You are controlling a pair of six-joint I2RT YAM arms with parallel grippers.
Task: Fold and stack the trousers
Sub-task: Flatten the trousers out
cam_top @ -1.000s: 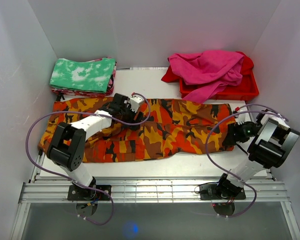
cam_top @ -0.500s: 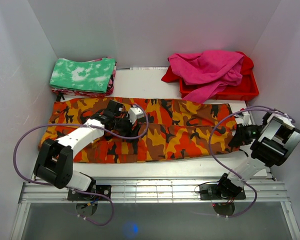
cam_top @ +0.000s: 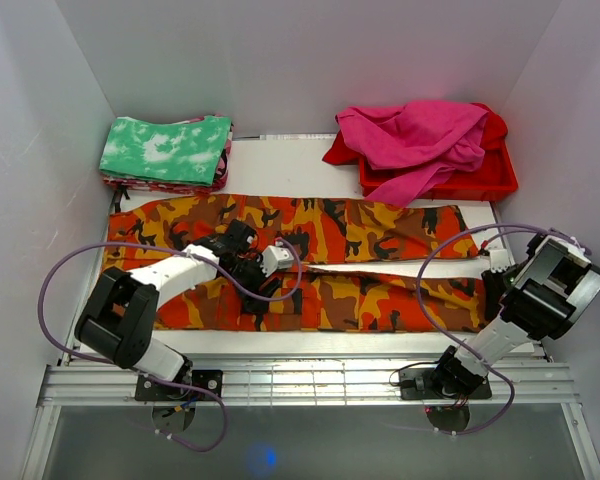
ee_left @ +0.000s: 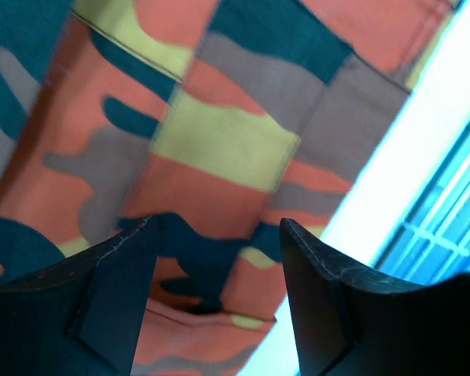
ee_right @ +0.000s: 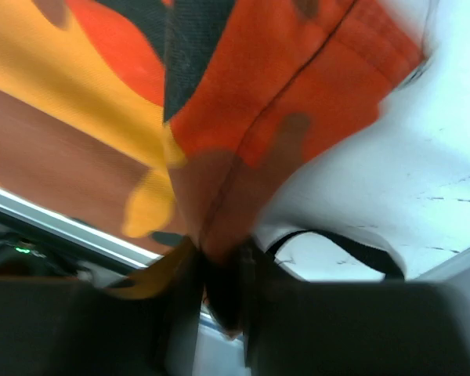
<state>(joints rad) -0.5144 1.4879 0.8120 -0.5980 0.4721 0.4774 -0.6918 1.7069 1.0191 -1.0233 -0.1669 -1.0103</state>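
- My right gripper [ee_right: 219,286] is pinched tight on the end of the trousers [cam_top: 360,225]. Cloth bunches between its fingers, so I judge the hold sound. I would keep the pull low and even so the hem cannot slide out.
- My left gripper [ee_left: 216,235] hangs with its jaws well apart over the camouflage cloth, close to the near edge of the table [cam_top: 280,160], and holds nothing. I judge it should close on the same leg, nearer the waist, before anything lifts. With only 1 end raised, the cloth would twist.
- The near leg [cam_top: 380,305] is the one I hold. It lies along the front of the table, parted from the far leg [cam_top: 380,218] by a strip of bare table on my right.
- The step in hand looks like bringing these 2 legs together. Both grippers should carry the near leg across at the same height and lay it seam on seam, with no wrinkle trapped beneath.
- At the back left sits the green-and-white folded stack [cam_top: 165,150], and at the back right the red tray [cam_top: 480,180] heaped with magenta garments [cam_top: 410,135]. Both lie near the far leg, so the swing should stop short of them.
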